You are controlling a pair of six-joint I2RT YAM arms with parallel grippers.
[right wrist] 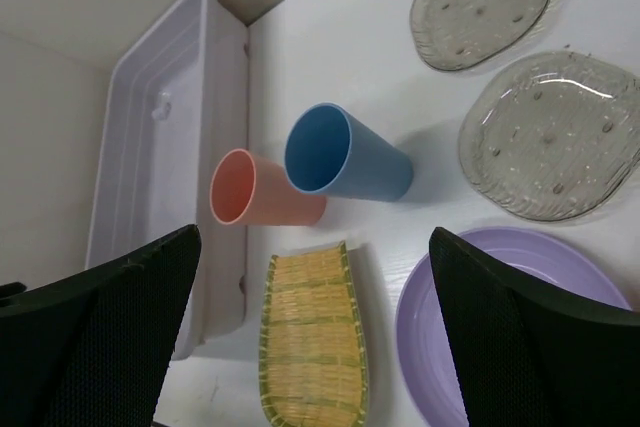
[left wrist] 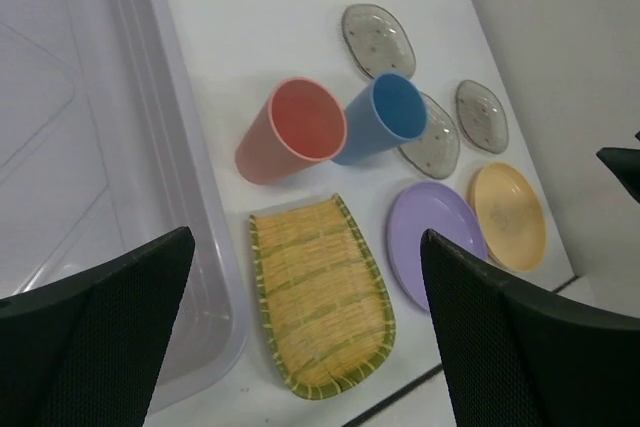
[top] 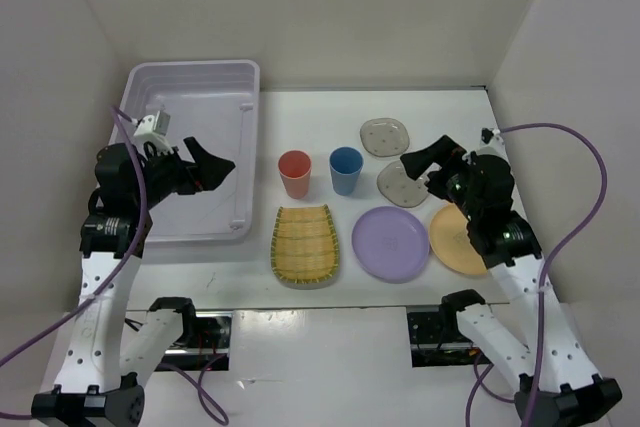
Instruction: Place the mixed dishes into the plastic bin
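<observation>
The plastic bin (top: 200, 97) stands at the left and shows nothing inside. On the table to its right are the dishes: a pink cup (top: 294, 173), a blue cup (top: 346, 170), a yellow ribbed tray (top: 305, 245), a lilac plate (top: 390, 243), an orange plate (top: 455, 242) and grey plates (top: 385, 136). The left wrist view shows three grey plates (left wrist: 378, 39), one half behind the blue cup (left wrist: 385, 117). My left gripper (top: 215, 167) hangs open over the bin's right side. Over the grey plates, my right gripper (top: 420, 162) is open too. Neither holds anything.
White walls close in the table at the back and on both sides. Purple cables loop out from both arms at the near corners. The bin's right rim (left wrist: 185, 177) runs close to the pink cup (left wrist: 295, 129) and the tray (left wrist: 320, 307).
</observation>
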